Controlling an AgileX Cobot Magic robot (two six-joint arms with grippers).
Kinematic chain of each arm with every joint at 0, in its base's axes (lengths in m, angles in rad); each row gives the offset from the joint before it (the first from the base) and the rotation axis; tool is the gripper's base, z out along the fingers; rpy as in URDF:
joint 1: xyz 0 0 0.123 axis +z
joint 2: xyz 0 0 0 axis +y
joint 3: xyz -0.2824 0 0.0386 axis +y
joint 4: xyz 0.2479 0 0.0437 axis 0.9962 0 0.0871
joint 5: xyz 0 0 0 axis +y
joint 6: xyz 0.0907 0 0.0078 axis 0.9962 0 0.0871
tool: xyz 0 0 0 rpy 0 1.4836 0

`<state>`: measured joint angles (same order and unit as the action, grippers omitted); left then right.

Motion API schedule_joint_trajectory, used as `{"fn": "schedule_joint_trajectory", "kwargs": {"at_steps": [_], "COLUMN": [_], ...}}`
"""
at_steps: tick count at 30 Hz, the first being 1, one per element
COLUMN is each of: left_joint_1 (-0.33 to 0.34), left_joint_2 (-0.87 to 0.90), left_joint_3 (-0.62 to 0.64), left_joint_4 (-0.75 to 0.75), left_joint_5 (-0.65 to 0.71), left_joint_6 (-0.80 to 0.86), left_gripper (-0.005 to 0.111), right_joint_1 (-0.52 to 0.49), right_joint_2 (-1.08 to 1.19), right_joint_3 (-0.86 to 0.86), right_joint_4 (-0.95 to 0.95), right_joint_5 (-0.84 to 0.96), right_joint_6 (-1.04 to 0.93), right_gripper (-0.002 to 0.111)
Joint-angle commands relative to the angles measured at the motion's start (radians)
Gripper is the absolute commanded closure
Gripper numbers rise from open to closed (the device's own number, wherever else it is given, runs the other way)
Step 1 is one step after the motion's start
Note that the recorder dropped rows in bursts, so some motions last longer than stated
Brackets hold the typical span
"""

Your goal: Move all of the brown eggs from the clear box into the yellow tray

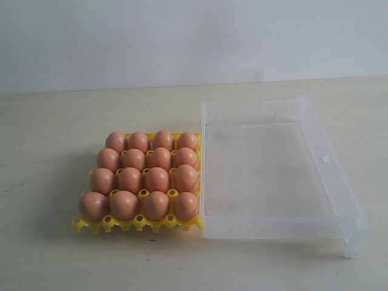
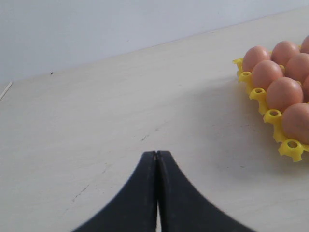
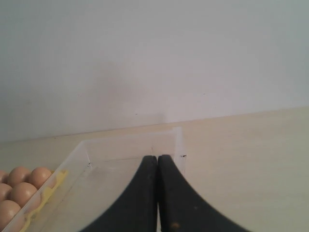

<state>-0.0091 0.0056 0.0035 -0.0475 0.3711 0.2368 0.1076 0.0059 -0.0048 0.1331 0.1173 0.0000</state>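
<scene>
Several brown eggs [image 1: 156,179] fill the cups of the yellow tray [image 1: 138,224] at the left of centre in the exterior view. Right beside it stands the clear box [image 1: 339,182], with no egg showing inside. Neither arm appears in the exterior view. In the left wrist view my left gripper [image 2: 157,153] is shut with nothing in it, over bare table, with the brown eggs [image 2: 284,93] and yellow tray [image 2: 291,150] off to one side. In the right wrist view my right gripper [image 3: 157,157] is shut and empty, in front of the clear box [image 3: 177,140]; some brown eggs [image 3: 23,192] show beyond its wall.
The table [image 1: 54,145] is pale wood with a plain white wall [image 1: 182,36] behind it. The clear box has a small latch tab [image 1: 325,159] on its right wall. Small dark scuffs mark the tabletop [image 2: 145,137].
</scene>
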Motion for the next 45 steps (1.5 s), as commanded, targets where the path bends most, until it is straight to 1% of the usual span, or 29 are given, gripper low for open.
{"fn": "schedule_joint_trajectory", "kwargs": {"at_steps": [1,7,8,9,10,42,45], "left_joint_1": [-0.003,-0.003,-0.003,-0.003,-0.003,-0.003,-0.003], "left_joint_2": [-0.006,-0.006,-0.006,-0.006,-0.006,-0.006,-0.006], "left_joint_3": [-0.004,-0.004,-0.004,-0.004,-0.004,-0.004,-0.004], "left_joint_4": [-0.002,-0.002,-0.002,-0.002,-0.002,-0.002,-0.002], "left_joint_5": [-0.009,-0.009,-0.009,-0.009,-0.009,-0.009,-0.009], "left_joint_6": [0.000,0.000,0.000,0.000,0.000,0.000,0.000], "left_gripper": [0.107,0.107,0.107,0.107,0.107,0.107,0.107], "right_joint_1": [0.003,0.003,0.003,0.003,0.003,0.003,-0.017], "right_joint_2": [-0.006,-0.006,-0.006,-0.006,-0.006,-0.006,-0.006], "right_joint_3": [0.005,0.005,0.005,0.005,0.005,0.005,0.005], "right_joint_4": [-0.013,-0.019,-0.045,-0.111,-0.123,-0.133,-0.133], "right_joint_5": [-0.002,-0.002,0.000,0.000,0.000,0.000,0.000], "right_joint_6": [0.000,0.000,0.000,0.000,0.000,0.000,0.000], "right_gripper": [0.108,0.108,0.108,0.108,0.108,0.108,0.108]}}
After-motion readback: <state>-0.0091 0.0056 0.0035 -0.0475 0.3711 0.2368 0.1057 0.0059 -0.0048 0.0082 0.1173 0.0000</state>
